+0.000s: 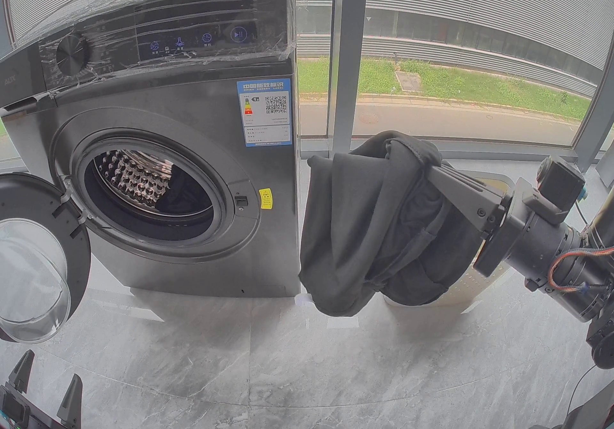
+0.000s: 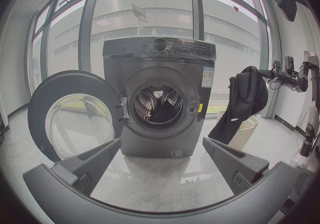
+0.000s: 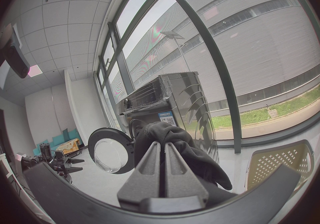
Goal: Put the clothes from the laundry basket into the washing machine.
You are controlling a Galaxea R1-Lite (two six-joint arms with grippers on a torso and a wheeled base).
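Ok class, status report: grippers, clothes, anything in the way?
Right gripper shut on dark garment, beside washing machine. Left gripper open, low. Door open, nothing blocking.

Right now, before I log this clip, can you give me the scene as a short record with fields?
right end effector: shut on dark garment
garment position: hanging, right of washing machine, by laundry basket
left end effector: open, low, facing the machine
door: open, swung to robot's left
drum: dark clothing inside
task state: held garment not yet in drum
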